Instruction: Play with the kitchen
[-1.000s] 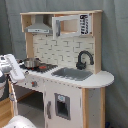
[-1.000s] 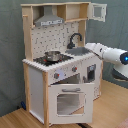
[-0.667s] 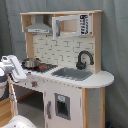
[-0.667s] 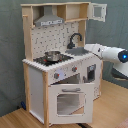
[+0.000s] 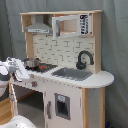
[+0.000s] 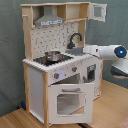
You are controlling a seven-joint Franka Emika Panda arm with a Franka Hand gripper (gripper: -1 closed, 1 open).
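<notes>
The kitchen (image 5: pixel 65 95) is a white and light-wood toy unit with a grey hood (image 5: pixel 37 27), a dotted backsplash, a black faucet (image 5: pixel 84 59) and a grey sink (image 5: pixel 72 74). A metal pot (image 6: pixel 52 55) sits on the stove. Below are the knobs (image 6: pixel 56 76) and the windowed oven door (image 6: pixel 67 100), which hangs wide open. My gripper (image 6: pixel 85 50) hovers at counter height in front of the kitchen. In the first exterior view the gripper (image 5: pixel 22 75) is at the stove end, just off the counter's front edge. It holds nothing that I can see.
A small upper cupboard with a window (image 5: pixel 70 25) sits beside the hood. Grey curtain hangs behind the kitchen. My white arm (image 6: pixel 112 52) reaches in from the second exterior view's right over a wooden floor (image 6: pixel 110 112).
My arm has edged a little closer to the kitchen's counter. The kitchen itself looks the same.
</notes>
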